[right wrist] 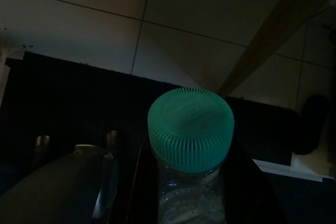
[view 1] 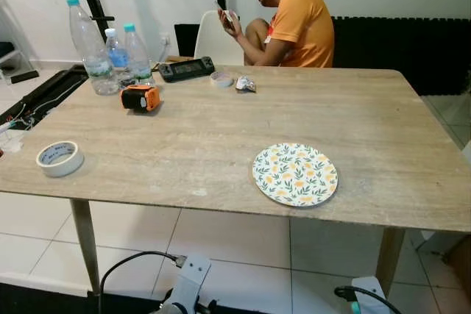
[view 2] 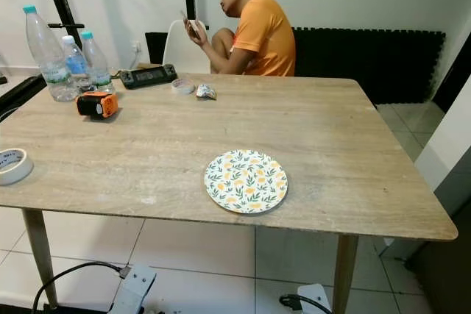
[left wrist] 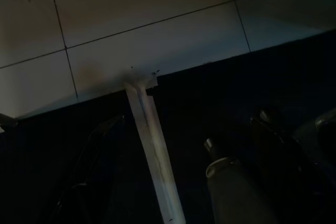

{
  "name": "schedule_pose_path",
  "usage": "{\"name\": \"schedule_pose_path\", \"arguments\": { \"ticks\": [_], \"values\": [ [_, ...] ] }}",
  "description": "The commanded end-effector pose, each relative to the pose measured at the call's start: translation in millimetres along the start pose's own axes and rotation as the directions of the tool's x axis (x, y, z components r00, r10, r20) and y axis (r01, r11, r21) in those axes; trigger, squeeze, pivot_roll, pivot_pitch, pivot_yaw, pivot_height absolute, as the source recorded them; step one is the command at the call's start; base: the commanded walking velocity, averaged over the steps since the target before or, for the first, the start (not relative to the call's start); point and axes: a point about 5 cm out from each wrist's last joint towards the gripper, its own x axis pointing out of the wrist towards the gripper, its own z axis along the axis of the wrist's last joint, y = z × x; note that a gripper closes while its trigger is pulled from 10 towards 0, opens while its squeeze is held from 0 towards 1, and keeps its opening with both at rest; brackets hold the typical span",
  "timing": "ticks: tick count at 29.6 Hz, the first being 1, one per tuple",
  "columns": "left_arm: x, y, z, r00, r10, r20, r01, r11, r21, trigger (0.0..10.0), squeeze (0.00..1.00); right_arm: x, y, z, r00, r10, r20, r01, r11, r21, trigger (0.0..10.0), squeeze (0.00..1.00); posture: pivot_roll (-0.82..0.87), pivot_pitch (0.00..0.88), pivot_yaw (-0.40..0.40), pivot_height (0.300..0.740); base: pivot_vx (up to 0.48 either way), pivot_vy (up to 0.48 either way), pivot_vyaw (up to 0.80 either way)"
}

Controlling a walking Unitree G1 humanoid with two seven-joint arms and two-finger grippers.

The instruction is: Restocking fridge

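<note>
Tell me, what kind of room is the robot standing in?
Probably a dining area in a home: a wooden table with a floral plate and water bottles on it, a tiled floor, and a person sitting at the far side.

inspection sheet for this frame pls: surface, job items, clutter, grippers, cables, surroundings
Surface: wooden table, floral plate near its front edge.
Job's things: three water bottles at the table's far left; another bottle with a green cap in the right gripper.
Clutter: tape roll, orange-black device, black controller, small wrapper.
Grippers: right shut on the bottle, held low in the dark; left gripper hangs idle, fingers unclear.
Cables: black cable over the tiled floor under the table.
Surroundings: person in orange seated behind the table; white wall.
</note>
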Motion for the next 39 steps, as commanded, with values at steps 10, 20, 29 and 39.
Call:
{"name": "schedule_pose_path", "arguments": {
  "ticks": [10,20,29,39],
  "values": [
    [-0.4,-0.4,-3,1.000,0.018,-0.011,-0.019,1.000,-0.016,10.0,0.00,-0.1,-6.0,0,1.000,-0.012,-0.001,0.012,1.000,0.000,10.0,0.00,-0.10,0.043,0.012,0.740,0.000,0.000,0.00],
    [-2.1,-0.8,-8,1.000,0.028,-0.013,-0.028,1.000,-0.006,10.0,0.00,1.4,1.0,10,0.999,0.021,0.024,-0.019,0.997,-0.081,10.0,0.00,-0.09,0.037,0.004,0.740,0.000,0.000,0.00],
    [-2.6,-1.9,-8,1.000,0.030,0.006,-0.030,1.000,0.001,10.0,0.00,2.1,3.1,14,0.999,0.037,0.025,-0.033,0.990,-0.134,10.0,0.00,-0.08,0.033,-0.019,0.740,0.000,0.000,0.00],
    [-3.5,-3.0,-7,0.998,0.043,0.038,-0.043,0.999,0.004,10.0,0.00,1.7,5.8,12,0.998,0.048,0.033,-0.047,0.998,-0.046,10.0,0.00,-0.07,0.034,-0.023,0.740,0.000,0.000,0.00]
  ]
}}
